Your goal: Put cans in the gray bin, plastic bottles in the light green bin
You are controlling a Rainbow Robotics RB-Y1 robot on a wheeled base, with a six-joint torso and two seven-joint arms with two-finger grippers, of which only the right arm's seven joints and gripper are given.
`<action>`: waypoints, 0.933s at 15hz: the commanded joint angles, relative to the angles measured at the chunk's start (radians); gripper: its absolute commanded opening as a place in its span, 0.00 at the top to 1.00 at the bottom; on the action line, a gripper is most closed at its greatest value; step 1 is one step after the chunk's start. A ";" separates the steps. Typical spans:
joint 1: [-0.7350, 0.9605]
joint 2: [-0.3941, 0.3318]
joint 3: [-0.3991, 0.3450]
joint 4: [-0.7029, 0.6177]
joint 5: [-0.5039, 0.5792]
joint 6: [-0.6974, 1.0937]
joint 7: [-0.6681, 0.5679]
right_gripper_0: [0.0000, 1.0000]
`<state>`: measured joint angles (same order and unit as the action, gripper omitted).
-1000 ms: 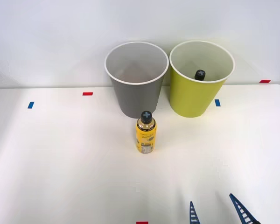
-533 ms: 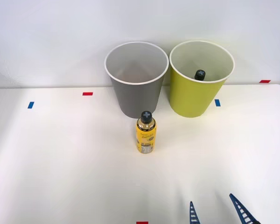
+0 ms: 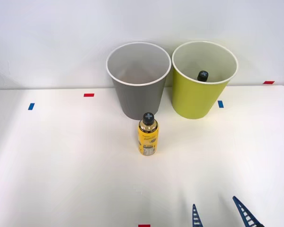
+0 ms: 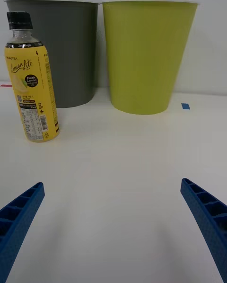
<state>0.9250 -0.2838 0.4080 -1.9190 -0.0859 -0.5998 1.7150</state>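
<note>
A yellow plastic bottle (image 3: 148, 135) with a black cap stands upright on the white table, just in front of the gray bin (image 3: 138, 80). Beside that bin, to its right, is the light green bin (image 3: 203, 80), and the black cap of another bottle (image 3: 203, 75) shows inside it. My right gripper (image 3: 219, 215) is open near the table's front edge, well to the front right of the standing bottle, with nothing between its fingers. In the wrist view the bottle (image 4: 32, 93) stands before the gray bin (image 4: 66, 51), the light green bin (image 4: 147, 53) is straight ahead, and the gripper (image 4: 113, 226) has its jaws wide apart.
Small red tape marks (image 3: 88, 95) and blue tape marks (image 3: 31, 106) lie on the table top. A white wall stands right behind the bins. Bare table stretches to the left and between my gripper and the bottle.
</note>
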 commanded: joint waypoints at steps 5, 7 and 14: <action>0.000 0.000 0.000 0.000 0.000 0.000 0.000 0.00; 0.000 0.000 0.000 0.000 0.000 0.000 0.000 0.00; 0.000 0.000 0.000 0.000 0.000 0.000 0.000 0.00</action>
<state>0.9250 -0.2838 0.4080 -1.9190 -0.0859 -0.5998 1.7150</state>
